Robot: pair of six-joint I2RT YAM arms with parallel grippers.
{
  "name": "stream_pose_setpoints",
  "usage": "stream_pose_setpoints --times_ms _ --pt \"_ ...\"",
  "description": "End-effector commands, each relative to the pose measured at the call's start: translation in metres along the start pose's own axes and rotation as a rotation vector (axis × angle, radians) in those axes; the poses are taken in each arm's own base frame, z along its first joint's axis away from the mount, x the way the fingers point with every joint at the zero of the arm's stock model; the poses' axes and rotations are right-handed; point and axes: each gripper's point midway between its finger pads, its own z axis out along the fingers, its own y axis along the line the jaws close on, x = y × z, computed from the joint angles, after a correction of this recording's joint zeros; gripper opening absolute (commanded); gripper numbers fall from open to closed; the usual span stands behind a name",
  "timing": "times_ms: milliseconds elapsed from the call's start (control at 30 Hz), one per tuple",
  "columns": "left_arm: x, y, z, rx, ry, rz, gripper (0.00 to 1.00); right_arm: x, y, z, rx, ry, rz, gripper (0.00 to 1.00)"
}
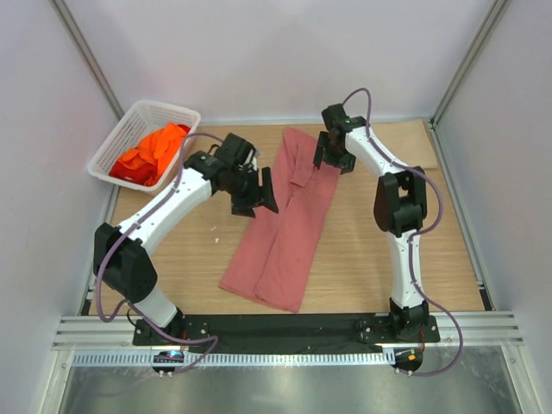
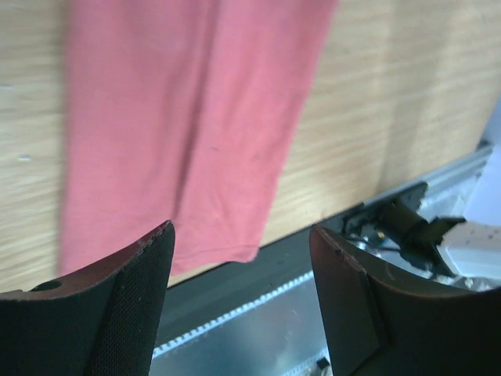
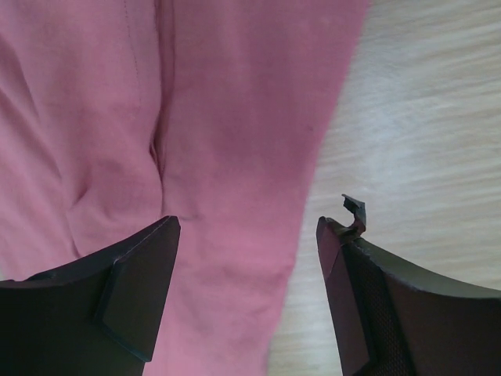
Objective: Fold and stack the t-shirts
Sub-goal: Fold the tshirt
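Looking first at the salmon-pink t-shirt [image 1: 285, 226]: lying flat on the wooden table [image 1: 388, 259], folded lengthwise into a long narrow strip, running from the far middle toward the near edge and slanting leftward on the way. Showing a crease along the length and a sleeve fold near the far end. Ending just beside the black base plate [image 1: 285, 326] at the near side.

Turning to the left gripper [image 1: 256, 191]: hovering at the strip's left edge, about halfway along, fingers spread apart and pinching nothing. Seeing, in the left wrist view, only cloth, table and base plate far below the gap between the two dark pads [image 2: 117, 298], with no fabric caught.

Turning to the right gripper [image 1: 332, 158]: hanging over the strip's far end, at its right edge, likewise spread wide and gripping nothing. Seeing, in the right wrist view, pink cloth beneath one finger and bare wood beneath the other, with the cloth's edge passing under the gap.

Moving outward to the orange t-shirts [image 1: 153, 153]: lying bunched in the white lattice basket [image 1: 164, 109] at the far left corner, well apart from the pink strip. Noting a redder patch among the orange, too crumpled for telling whether a separate shirt.
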Motion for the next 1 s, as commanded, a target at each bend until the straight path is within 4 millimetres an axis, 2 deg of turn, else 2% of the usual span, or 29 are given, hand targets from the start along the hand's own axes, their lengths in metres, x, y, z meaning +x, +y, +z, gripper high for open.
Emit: stream_pose_setpoints --times_ms 0,33,133,267,333,400,433,467,533,600,633,667,700,767,800,867,900,933,967 --pt "-0.021 0.026 -0.031 -0.061 -0.081 0.046 0.70 -0.013 0.036 0.013 -0.056 -0.056 0.001 0.78" --pt "-0.031 0.033 -0.040 -0.086 -0.132 0.048 0.70 -0.015 0.042 0.015 -0.068 -0.066 -0.011 0.77" --pt "-0.036 0.044 -0.046 -0.118 -0.170 0.059 0.71 -0.010 0.050 0.033 -0.036 -0.091 -0.065 0.77" --pt "-0.029 0.059 -0.035 -0.103 -0.145 0.023 0.70 -0.001 0.055 0.055 0.009 -0.104 -0.106 0.77" --pt "-0.019 0.069 -0.025 -0.111 -0.107 0.005 0.69 0.001 0.056 0.063 0.033 -0.114 -0.121 0.76" --pt "-0.011 0.079 -0.021 -0.115 -0.078 -0.017 0.69 0.007 0.057 0.080 0.044 -0.098 -0.132 0.76" --pt "-0.009 0.083 -0.020 -0.114 -0.070 -0.025 0.69 -0.001 0.062 0.080 0.031 -0.119 -0.133 0.76" --pt "-0.006 0.084 -0.020 -0.110 -0.063 -0.026 0.69 0.005 0.063 0.095 0.037 -0.104 -0.148 0.76" --pt "0.000 0.092 -0.019 -0.112 -0.051 -0.037 0.69 -0.012 0.074 0.095 0.012 -0.151 -0.164 0.76" --pt "0.004 0.098 -0.016 -0.118 -0.034 -0.043 0.70 -0.012 0.079 0.106 0.006 -0.152 -0.174 0.77" --pt "0.007 0.104 -0.014 -0.123 -0.020 -0.058 0.70 -0.027 0.089 0.096 -0.024 -0.189 -0.159 0.77" --pt "0.008 0.108 -0.013 -0.120 -0.010 -0.067 0.70 -0.032 0.093 0.093 -0.038 -0.200 -0.152 0.77" --pt "0.008 0.110 -0.012 -0.114 -0.003 -0.079 0.70 -0.044 0.099 0.079 -0.064 -0.226 -0.138 0.77" --pt "0.008 0.116 -0.011 -0.083 0.015 -0.117 0.71 -0.053 0.105 0.062 -0.092 -0.249 -0.128 0.78" --pt "0.007 0.117 -0.010 -0.072 0.019 -0.127 0.71 -0.064 0.106 0.038 -0.110 -0.278 -0.119 0.79" --pt "0.006 0.123 -0.008 -0.047 0.034 -0.156 0.71 -0.072 0.105 0.013 -0.125 -0.295 -0.115 0.80" --pt "0.007 0.126 -0.006 -0.045 0.043 -0.170 0.71 -0.067 0.101 0.004 -0.119 -0.274 -0.123 0.81" --pt "0.008 0.131 -0.002 -0.047 0.061 -0.186 0.70 -0.074 0.099 -0.023 -0.138 -0.291 -0.120 0.81" --pt "0.009 0.135 0.000 -0.041 0.075 -0.209 0.70 -0.072 0.096 -0.035 -0.139 -0.283 -0.127 0.82"
